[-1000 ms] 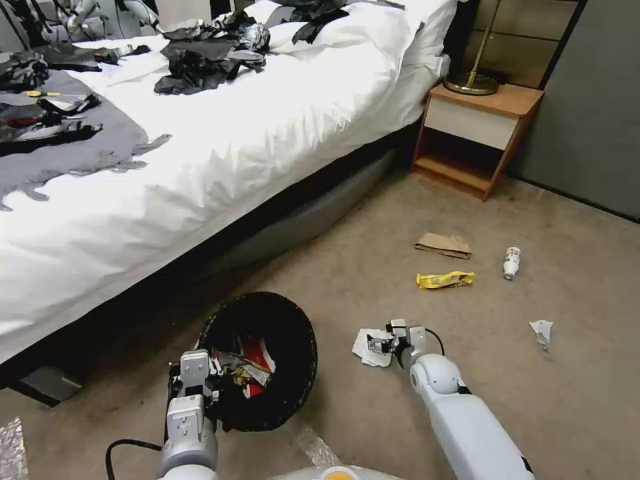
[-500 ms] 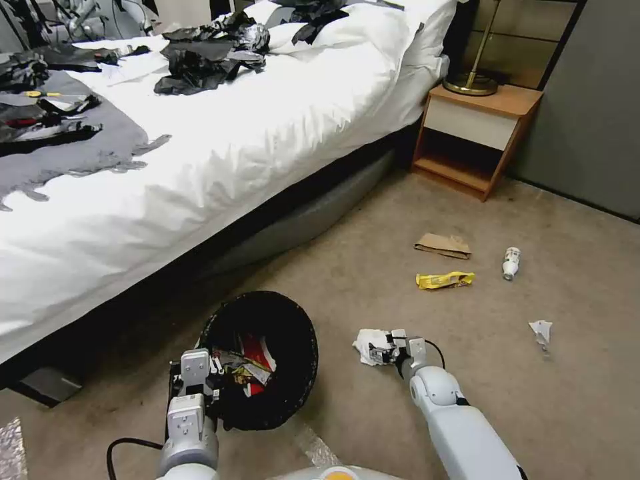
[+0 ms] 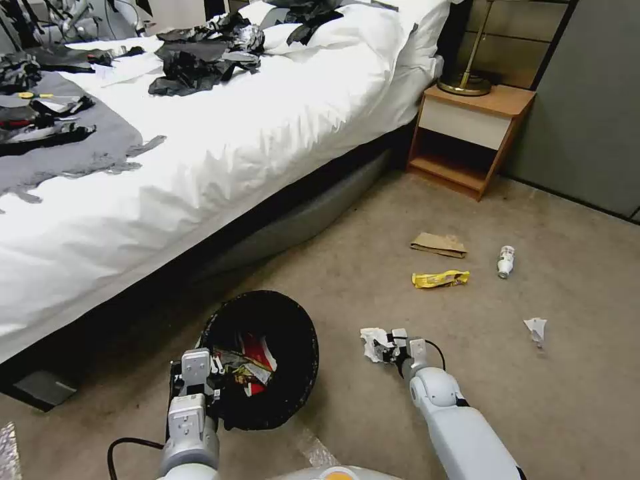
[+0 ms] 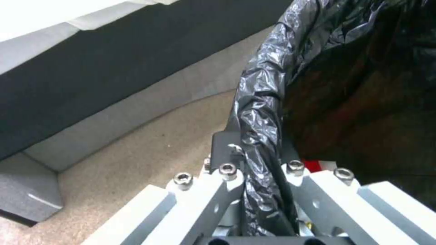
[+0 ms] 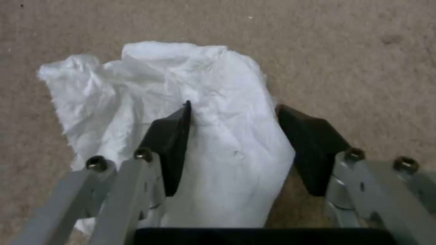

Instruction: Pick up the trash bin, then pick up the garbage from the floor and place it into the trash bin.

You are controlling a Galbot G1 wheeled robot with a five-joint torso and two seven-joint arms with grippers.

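The trash bin (image 3: 297,327), lined with a black bag, hangs tilted at lower left, and my left gripper (image 3: 215,385) is shut on its near rim. The left wrist view has my left gripper (image 4: 259,160) clamped over the liner-wrapped rim of the bin (image 4: 259,102). A red-and-white carton (image 3: 253,353) and wrappers lie inside. To the bin's right, just above the carpet, my right gripper (image 3: 389,348) is closing on a crumpled white tissue (image 3: 371,339). In the right wrist view the tissue (image 5: 159,71) bulges between the fingers of my right gripper (image 5: 231,112).
More garbage lies on the carpet farther right: a brown paper bag (image 3: 439,244), a yellow wrapper (image 3: 440,278), a small bottle (image 3: 505,261) and another tissue (image 3: 535,329). The bed (image 3: 200,167) runs along the left. A wooden nightstand (image 3: 470,127) stands at the back.
The right gripper is closing on the tissue, which is now between the fingers. The head camera shifted slightly. The left arm and bin have held still.
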